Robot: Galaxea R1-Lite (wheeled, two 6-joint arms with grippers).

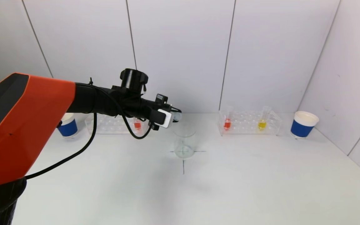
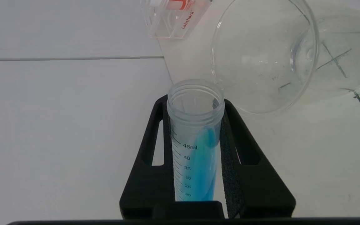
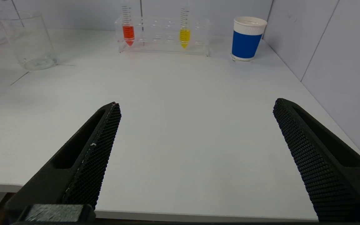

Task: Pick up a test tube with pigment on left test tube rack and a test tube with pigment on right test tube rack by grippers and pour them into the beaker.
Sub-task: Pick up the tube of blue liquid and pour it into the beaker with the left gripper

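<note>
From the head view, the left gripper (image 1: 174, 117) hangs just above and behind the beaker (image 1: 184, 143) on the table (image 1: 230, 187); the right rack (image 1: 249, 123) holds 1 red and 1 yellow tube; the left wrist view shows it clamped on a tilted blue-pigment tube (image 2: 195, 140), mouth near the beaker's rim; the right wrist view shows the right gripper (image 3: 197, 107) spread wide near the table's front edge.

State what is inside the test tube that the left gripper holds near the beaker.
Blue liquid lies along the tilted test tube, short of its open, capless mouth. The left gripper fingers cover the tube's sides, and its lower end is hidden. The beaker looks empty.
</note>
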